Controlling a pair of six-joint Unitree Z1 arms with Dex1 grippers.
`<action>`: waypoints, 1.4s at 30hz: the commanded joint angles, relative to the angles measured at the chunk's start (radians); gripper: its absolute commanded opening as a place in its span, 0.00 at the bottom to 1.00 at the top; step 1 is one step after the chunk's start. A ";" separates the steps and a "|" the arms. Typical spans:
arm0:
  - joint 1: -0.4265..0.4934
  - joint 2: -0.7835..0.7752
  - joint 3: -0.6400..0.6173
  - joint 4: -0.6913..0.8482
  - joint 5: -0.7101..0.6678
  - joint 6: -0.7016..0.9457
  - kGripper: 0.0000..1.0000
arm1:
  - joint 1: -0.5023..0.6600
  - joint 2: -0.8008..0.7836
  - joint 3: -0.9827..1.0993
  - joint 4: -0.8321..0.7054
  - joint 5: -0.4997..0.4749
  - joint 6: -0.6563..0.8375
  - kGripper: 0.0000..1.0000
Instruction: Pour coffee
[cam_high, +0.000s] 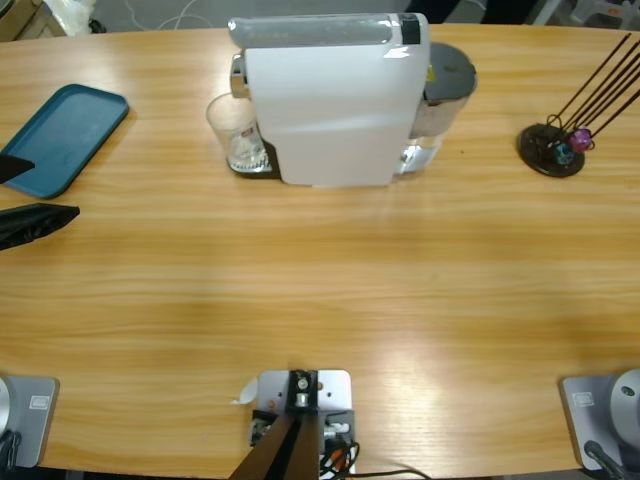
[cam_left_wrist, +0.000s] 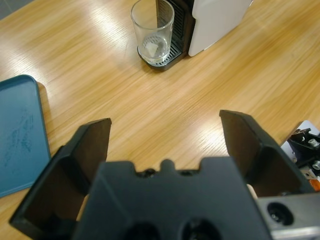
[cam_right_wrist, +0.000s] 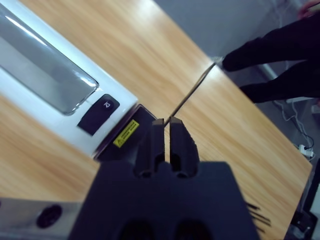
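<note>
Left wrist view looks along the left gripper (cam_left_wrist: 165, 137), whose two black jaws stand wide apart with nothing between them, above bare wooden table (cam_left_wrist: 175, 105). Beyond the jaws, well apart from them, a clear glass (cam_left_wrist: 152, 31) stands upright on the dark drip tray (cam_left_wrist: 165, 57) of a white coffee machine (cam_left_wrist: 217, 22). Only a pale patch shows at the bottom of the glass; whether any coffee is in it cannot be told. A blue tray (cam_left_wrist: 20, 135) lies flat on the table to one side of the gripper.

Right wrist view shows the right gripper (cam_right_wrist: 166, 125) with its jaws nearly closed, above the top of the coffee machine, near a black button (cam_right_wrist: 100, 112) and a yellow label (cam_right_wrist: 126, 132). Past the table's far edge a person's dark trouser legs (cam_right_wrist: 280, 60) are visible.

From above, the glass sits against the machine's left side, the blue tray lies near the table's left edge, and a black stand with thin sticks (cam_high: 552, 148) is at the right.
</note>
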 joint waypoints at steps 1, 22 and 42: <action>-0.006 0.001 0.040 -0.017 0.014 0.011 0.94 | 0.114 -0.302 0.344 0.000 0.056 0.146 0.57; -0.006 0.052 0.056 -0.053 0.051 -0.002 0.96 | 0.182 -0.567 0.997 -0.428 0.120 0.282 1.00; -0.007 0.089 0.054 -0.066 0.045 -0.020 0.99 | 0.184 -0.374 0.994 -0.466 0.184 0.272 1.00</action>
